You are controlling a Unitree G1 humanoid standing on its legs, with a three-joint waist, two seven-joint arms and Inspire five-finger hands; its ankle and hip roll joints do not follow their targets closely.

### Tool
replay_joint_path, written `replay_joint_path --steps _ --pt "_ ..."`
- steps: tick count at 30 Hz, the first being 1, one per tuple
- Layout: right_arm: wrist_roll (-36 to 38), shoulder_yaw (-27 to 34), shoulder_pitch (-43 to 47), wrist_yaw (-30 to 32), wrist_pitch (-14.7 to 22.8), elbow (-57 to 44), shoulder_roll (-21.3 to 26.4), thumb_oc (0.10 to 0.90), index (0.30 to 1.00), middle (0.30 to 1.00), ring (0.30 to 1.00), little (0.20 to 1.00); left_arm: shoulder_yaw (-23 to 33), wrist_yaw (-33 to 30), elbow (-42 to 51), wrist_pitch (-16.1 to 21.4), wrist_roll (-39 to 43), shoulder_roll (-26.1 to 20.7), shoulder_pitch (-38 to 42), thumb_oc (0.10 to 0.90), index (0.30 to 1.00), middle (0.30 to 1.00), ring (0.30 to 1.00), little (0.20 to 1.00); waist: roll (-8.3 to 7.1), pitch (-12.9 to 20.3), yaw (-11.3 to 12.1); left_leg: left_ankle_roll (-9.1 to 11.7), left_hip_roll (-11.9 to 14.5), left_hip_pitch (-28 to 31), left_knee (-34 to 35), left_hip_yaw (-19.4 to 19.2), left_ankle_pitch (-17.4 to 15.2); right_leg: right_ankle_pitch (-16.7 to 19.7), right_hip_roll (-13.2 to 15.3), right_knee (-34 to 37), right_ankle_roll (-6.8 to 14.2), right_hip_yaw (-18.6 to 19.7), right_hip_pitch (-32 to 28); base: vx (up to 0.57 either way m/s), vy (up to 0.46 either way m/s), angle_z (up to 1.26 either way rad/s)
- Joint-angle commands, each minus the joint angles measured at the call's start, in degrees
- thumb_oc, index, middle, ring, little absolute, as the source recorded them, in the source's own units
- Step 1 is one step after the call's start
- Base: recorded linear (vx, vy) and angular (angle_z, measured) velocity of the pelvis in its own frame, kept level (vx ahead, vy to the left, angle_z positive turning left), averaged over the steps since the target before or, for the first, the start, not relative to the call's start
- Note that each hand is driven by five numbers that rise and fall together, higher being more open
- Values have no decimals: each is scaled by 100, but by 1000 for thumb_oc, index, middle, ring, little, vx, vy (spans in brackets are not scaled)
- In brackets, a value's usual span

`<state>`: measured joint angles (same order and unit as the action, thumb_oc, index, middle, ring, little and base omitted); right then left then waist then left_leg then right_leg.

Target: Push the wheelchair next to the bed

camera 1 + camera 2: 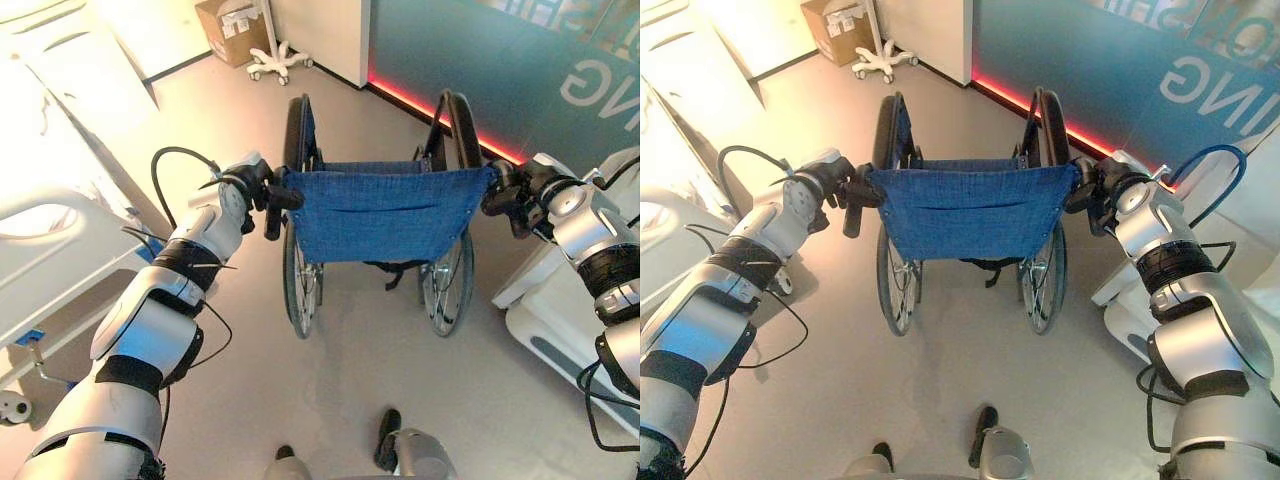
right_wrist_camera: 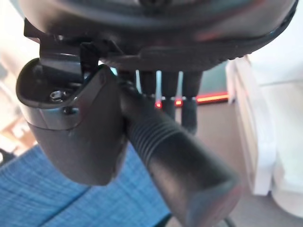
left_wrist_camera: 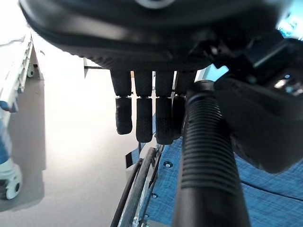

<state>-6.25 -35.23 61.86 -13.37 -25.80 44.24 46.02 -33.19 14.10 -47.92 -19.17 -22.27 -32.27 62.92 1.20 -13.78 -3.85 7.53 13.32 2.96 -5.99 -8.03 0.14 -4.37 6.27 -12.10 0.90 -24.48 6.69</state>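
Wheelchair [image 1: 385, 215]: middle of the frame on the grey floor, seen from behind – blue fabric back faces the camera, its long axis running toward the top of the frame, the front hidden behind the back.
Left hand [image 1: 262, 188]: at the left push handle [image 3: 208, 156]; fingers [image 3: 144, 118] hang fairly straight beside the ribbed grip, thumb on its other side.
Right hand [image 1: 1092, 192]: at the right push handle [image 2: 175, 156]; thumb against the grip, fingers behind it – whether they close round it cannot be told.
Bed [image 1: 45, 180]: upper left of the frame, cut off by the edge.
Cardboard box [image 1: 232, 28]: top, partly cut off.
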Motion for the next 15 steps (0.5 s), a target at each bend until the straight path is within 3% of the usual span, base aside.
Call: replay_joint_path --steps 1,5,7,9,11,12,13,14,15 --pt "-635 -1275 945 -990 1114 -410 168 400 300 300 300 300 -874 824 -144 984 -645 -212 -1067 400 300 300 300 300 -293 -260 326 55 190 233 -58 125 894 511 232 343 296 346 -124 166 -201 0" --pt "-544 -1289 898 -1201 1074 -446 166 400 300 300 300 300 -733 765 -116 889 -718 -71 -1361 400 300 300 300 300 -433 -200 450 29 104 -8 -559 233 1033 451 124 570 209 332 -471 276 -244 12" --pt "-572 -1291 792 -1287 1131 -449 97 400 300 300 300 300 -608 759 -48 767 -763 -13 -1584 400 300 300 300 300 -487 -182 617 -76 -242 -139 -704 489 843 416 60 638 198 393 -673 347 -178 11" --pt "-593 -1317 713 -1298 1167 -504 -26 400 300 300 300 300 -477 799 136 562 -917 29 -1860 400 300 300 300 300 -521 -198 872 -272 -806 -390 -652 738 518 379 -28 716 217 545 -906 412 -160 -11" --pt "-600 -1310 676 -1283 1152 -575 -116 400 300 300 300 300 -430 850 210 455 -966 11 -1967 400 300 300 300 300 -507 -257 1034 -307 -1091 -678 -562 699 423 329 -132 789 223 606 -1104 324 -103 -40" --pt "-625 -1285 659 -1291 1138 -618 -151 400 300 300 300 300 -413 872 233 425 -975 -7 -2003 400 300 300 300 300 -486 -291 1109 -301 -1190 -814 -500 639 434 296 -181 818 230 632 -1203 399 -53 -55" --pt "-719 -1205 579 -1327 1117 -723 -232 400 300 300 300 300 -401 823 268 377 -940 -35 -2108 400 300 300 300 300 -386 -378 1294 -268 -1363 -1279 -274 460 708 196 -351 892 211 654 -1472 389 -31 -55" --pt "-732 -1191 564 -1333 1120 -736 -241 400 300 300 300 300 -401 813 269 375 -929 -37 -2126 400 300 300 300 300 -368 -392 1325 -260 -1380 -1324 -229 432 760 181 -376 902 207 660 -1511 496 -12 -51" --pt "-759 -1155 504 -1361 1158 -775 -247 400 300 300 300 300 -372 816 392 343 -879 -111 -2232 400 300 300 300 300 -280 -423 1477 -259 -1462 -1621 0 332 1039 116 -507 945 176 691 -1691 511 59 -60"
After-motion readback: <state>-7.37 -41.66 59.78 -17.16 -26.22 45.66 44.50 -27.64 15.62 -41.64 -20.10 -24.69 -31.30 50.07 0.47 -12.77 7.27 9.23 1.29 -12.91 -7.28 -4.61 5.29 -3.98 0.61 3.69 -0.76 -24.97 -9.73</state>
